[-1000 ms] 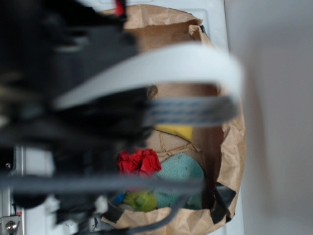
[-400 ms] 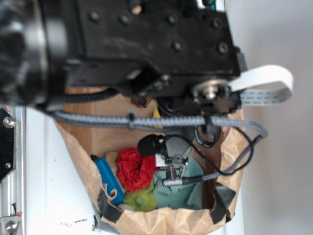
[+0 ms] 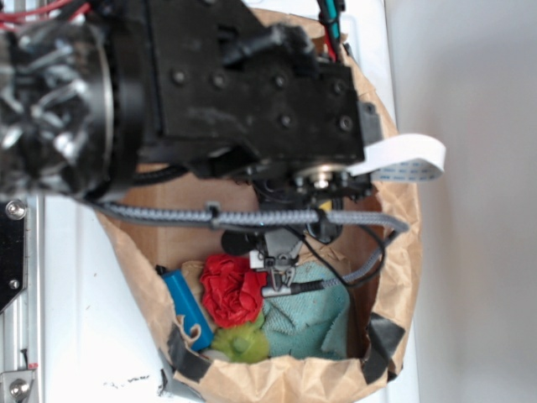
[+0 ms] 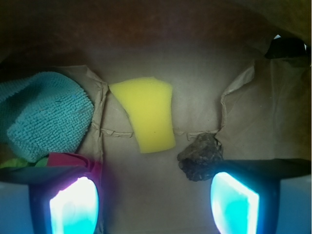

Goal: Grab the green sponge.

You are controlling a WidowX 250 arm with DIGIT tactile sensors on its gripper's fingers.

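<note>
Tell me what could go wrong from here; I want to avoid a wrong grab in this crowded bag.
1. The open gripper is lined up with the yellow sponge, while the green sponge lies off to its left, so closing now would likely catch the wrong one.
2. The red crumpled item and the lime-green lump press against the green sponge and could get pinched too.
3. The paper bag walls stand close; a finger might snag them.
</note>
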